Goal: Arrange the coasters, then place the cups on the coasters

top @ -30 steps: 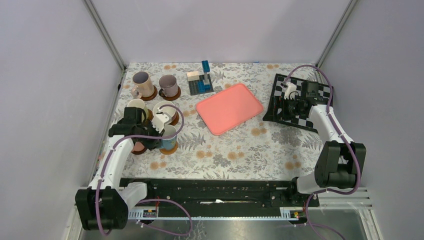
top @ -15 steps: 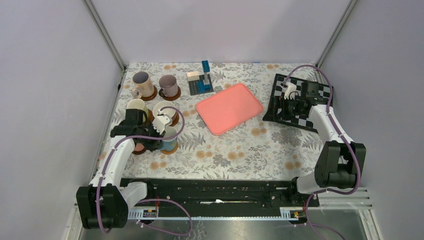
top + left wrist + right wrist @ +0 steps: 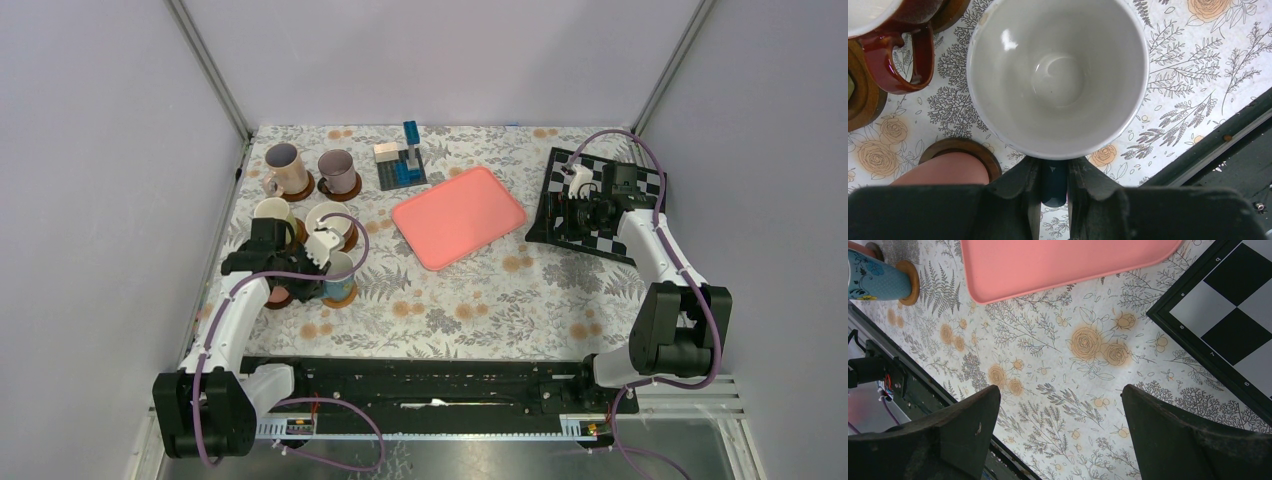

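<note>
L jaws: left gripper [image 3: 1054, 184] clamped on the dark handle of the light blue mug [image 3: 1058, 75] — white inside, upright on 1 orange-brown coaster [image 3: 912, 287], front-left | beside: salmon mug [image 3: 943, 171] on dark coaster [image 3: 960, 147], just left | R jaws: right gripper [image 3: 1060, 435] wide apart, holding nothing — between pink tray [image 3: 1058, 265] and chessboard [image 3: 1228, 315]

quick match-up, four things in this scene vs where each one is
Things:
1 pink tray
2 chessboard
3 light blue cup
4 block tower

Places:
a far right side
b handle pinched in the left end effector
c at the back, just behind the tray
d centre

Pairs: 1-d, 2-a, 3-b, 4-c
</note>
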Controlling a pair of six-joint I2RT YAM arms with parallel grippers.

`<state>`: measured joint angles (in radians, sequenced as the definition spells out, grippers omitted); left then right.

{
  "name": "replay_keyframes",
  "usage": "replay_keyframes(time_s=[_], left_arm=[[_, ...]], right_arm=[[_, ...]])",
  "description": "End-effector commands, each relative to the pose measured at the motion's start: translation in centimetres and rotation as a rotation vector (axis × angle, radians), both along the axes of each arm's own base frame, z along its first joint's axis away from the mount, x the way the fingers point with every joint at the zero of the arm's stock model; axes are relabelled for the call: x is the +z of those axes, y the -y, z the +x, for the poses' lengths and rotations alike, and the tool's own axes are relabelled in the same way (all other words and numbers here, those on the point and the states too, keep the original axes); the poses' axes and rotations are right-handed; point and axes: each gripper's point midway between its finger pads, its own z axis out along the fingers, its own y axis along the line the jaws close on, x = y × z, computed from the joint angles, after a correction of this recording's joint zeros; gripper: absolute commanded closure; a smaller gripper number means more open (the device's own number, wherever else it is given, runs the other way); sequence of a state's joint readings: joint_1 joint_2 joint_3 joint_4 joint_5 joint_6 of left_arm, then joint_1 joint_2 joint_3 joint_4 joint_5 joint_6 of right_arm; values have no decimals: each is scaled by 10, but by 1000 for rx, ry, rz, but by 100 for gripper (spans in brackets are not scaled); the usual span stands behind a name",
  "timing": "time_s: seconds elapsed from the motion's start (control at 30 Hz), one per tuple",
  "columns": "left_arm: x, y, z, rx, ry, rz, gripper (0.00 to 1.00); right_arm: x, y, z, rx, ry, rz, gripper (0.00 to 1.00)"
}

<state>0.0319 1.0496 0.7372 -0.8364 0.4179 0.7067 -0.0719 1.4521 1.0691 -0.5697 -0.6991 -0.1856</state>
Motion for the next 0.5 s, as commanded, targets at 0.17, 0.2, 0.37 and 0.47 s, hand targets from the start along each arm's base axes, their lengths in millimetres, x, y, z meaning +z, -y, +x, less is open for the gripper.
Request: replay_keyframes(time_s=[0.17,0.2,0.37,0.47], left_arm=[[6,-5,5,-8,51,28,72],[6,-6,5,-5,49,31,71],[6,-6,4,-6,46,34,65],[7,-7,3,-7,45,36,60]], right_arm=[[14,-3,6,23,50,7,2],[14,-3,6,21,50,7,2],[14,-3,6,22,49,6,2],[14,-3,5,21,49,7,2]])
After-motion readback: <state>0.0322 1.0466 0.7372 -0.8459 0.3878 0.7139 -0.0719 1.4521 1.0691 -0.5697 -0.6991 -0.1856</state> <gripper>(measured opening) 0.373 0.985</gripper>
